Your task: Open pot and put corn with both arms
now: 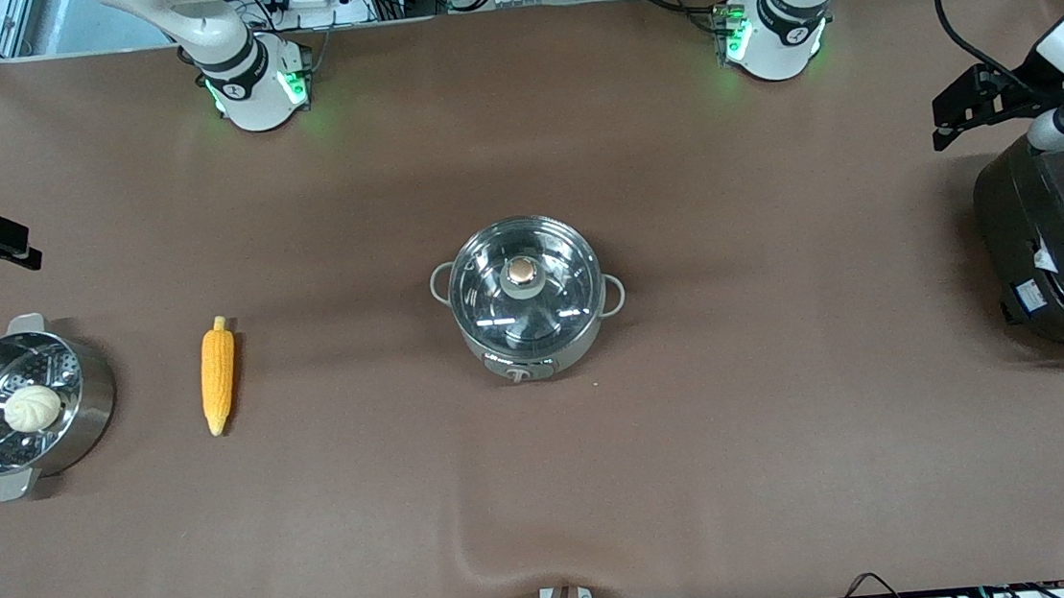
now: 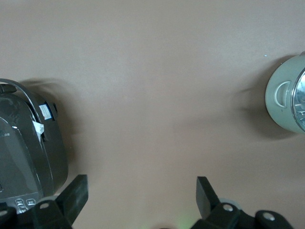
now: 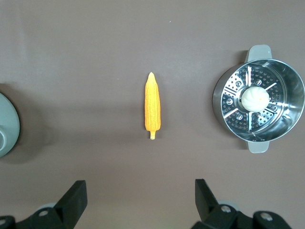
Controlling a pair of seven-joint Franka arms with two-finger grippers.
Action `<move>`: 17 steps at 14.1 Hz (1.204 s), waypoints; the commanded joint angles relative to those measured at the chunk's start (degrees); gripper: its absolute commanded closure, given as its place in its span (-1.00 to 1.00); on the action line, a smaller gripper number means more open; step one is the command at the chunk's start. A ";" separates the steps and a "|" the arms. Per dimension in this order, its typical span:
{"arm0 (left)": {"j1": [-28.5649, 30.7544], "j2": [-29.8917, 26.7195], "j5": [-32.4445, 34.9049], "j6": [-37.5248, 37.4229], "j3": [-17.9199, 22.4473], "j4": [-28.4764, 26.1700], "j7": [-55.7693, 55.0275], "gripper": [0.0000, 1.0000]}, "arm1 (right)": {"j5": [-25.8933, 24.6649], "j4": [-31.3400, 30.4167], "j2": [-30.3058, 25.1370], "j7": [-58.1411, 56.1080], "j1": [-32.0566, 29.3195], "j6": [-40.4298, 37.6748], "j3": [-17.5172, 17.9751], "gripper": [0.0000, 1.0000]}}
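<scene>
Front view: round pale green pot point(image 1: 528, 299) sits mid-surface, glass lid with copper knob point(image 1: 521, 270) on; yellow-orange corn cob point(image 1: 218, 375) lies toward the right arm's end, long axis running toward the camera, beside a steel steamer pot point(image 1: 21, 406).
Left wrist view: left claw point(image 2: 142, 198) spread wide, empty, over bare brown surface point(image 2: 157, 95) between pot and large black cooker point(image 2: 28, 152).
Right wrist view: right claw point(image 3: 140, 198) wide, empty, hovering near the corn, so the right arm is judged nearer it.

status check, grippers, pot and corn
Left gripper open by black cooker; right gripper open above corn. Pot lidded. Nothing blocking.
</scene>
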 commanded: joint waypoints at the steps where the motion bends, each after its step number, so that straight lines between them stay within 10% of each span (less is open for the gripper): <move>1: 0.28 -0.39 -0.62 -1.30 -0.43 0.78 1.48 -1.00 | 0.77 1.00 0.54 0.73 -0.89 -0.77 0.50 -1.00; 12: -2.61 4.95 -0.89 -1.13 -1.57 1.92 -0.45 -1.00 | 0.16 0.74 2.64 0.99 -0.46 0.54 0.50 -1.00; 17: -8.84 13.21 -3.70 1.86 -1.57 6.30 -8.77 -1.00 | 0.86 -11.63 4.58 1.43 0.85 15.37 0.77 -1.00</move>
